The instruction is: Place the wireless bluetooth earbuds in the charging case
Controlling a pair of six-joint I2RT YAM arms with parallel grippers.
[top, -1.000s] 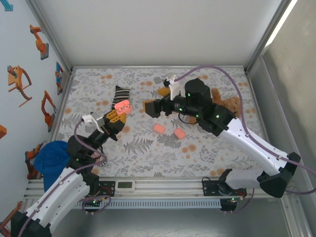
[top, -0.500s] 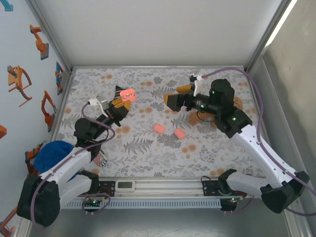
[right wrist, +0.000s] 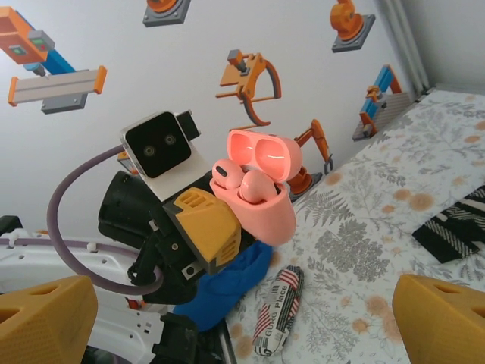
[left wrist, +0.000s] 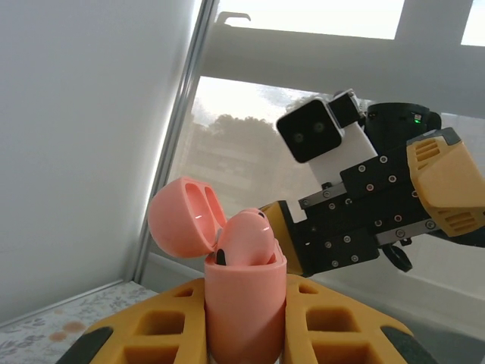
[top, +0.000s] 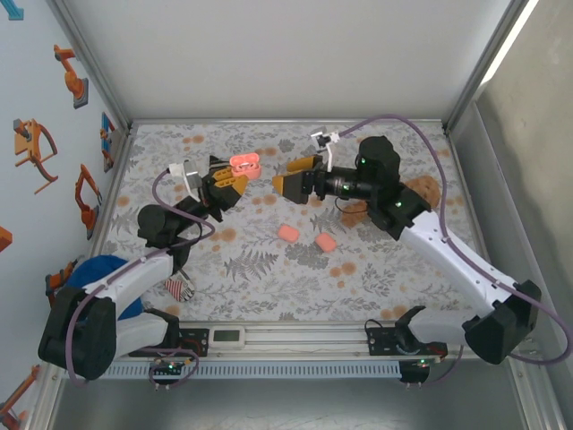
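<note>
Left gripper [top: 237,175] tight on open case [top: 244,164]; right gripper [top: 292,175] wide, empty.

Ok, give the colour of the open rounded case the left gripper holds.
Salmon pink; the case shows best in the right wrist view.

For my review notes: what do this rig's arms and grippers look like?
The left arm and right arm have white links and black joints; small green lights show on the right one. A purple cable loops to each wrist, beside a white camera block. The left gripper and right gripper have orange-yellow fingers on black bolted mounts.
</note>
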